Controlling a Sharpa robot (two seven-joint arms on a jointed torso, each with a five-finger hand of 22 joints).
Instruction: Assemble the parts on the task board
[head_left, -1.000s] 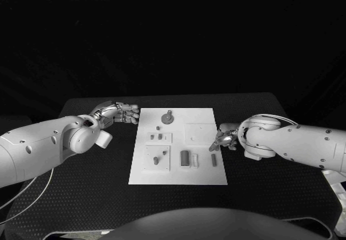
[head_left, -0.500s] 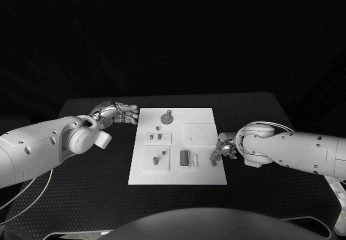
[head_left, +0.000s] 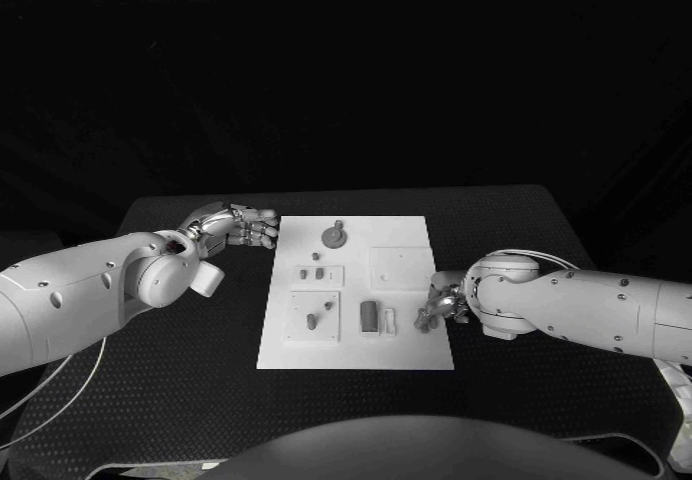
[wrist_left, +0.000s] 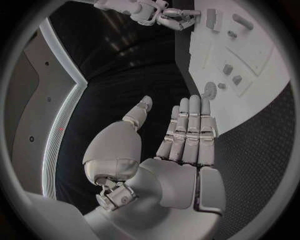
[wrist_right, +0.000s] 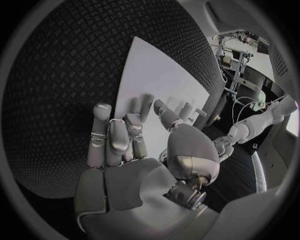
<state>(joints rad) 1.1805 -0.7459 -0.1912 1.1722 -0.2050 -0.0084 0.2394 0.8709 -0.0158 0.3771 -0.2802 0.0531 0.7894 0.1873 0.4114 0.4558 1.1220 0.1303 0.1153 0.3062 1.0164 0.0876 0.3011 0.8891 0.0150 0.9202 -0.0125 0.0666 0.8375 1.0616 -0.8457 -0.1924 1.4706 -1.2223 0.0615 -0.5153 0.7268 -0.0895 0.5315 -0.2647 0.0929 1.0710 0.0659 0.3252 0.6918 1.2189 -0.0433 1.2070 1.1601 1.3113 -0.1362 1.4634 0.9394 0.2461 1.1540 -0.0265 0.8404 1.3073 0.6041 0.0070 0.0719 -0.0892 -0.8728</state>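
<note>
**Right hand down at the board's right edge, left hand flat beside its far corner**

The right hand (head_left: 441, 303) reaches in over the right edge of the board (head_left: 401, 238), its fingers (wrist_right: 112, 140) curled down toward the slim dark part (head_left: 427, 319) that lies near that edge. In the head view the fingertips sit at or on this part; whether they actually pinch it cannot be told, since the hand covers the contact, and the right wrist view shows only bent fingers over the white plate.

The left hand (head_left: 231, 226) rests off the board, just beside its far left corner. In the left wrist view its fingers (wrist_left: 190, 130) lie straight and side by side with the thumb apart, and nothing is in the hand.

On the board, a round part (head_left: 335, 236) with a short stem stands near the far edge. Below it are two small parts (head_left: 310, 271) close together on a raised square. Toward the near end, a small upright part (head_left: 312, 321) stands on another raised square at the left, and a darker upright block (head_left: 369, 316) stands in the middle, with a pale piece (head_left: 388, 319) close by on its right. A bare raised square (head_left: 398, 268) lies at the right, just beyond the right hand.

The board lies in the middle of the table (head_left: 188, 360).
</note>
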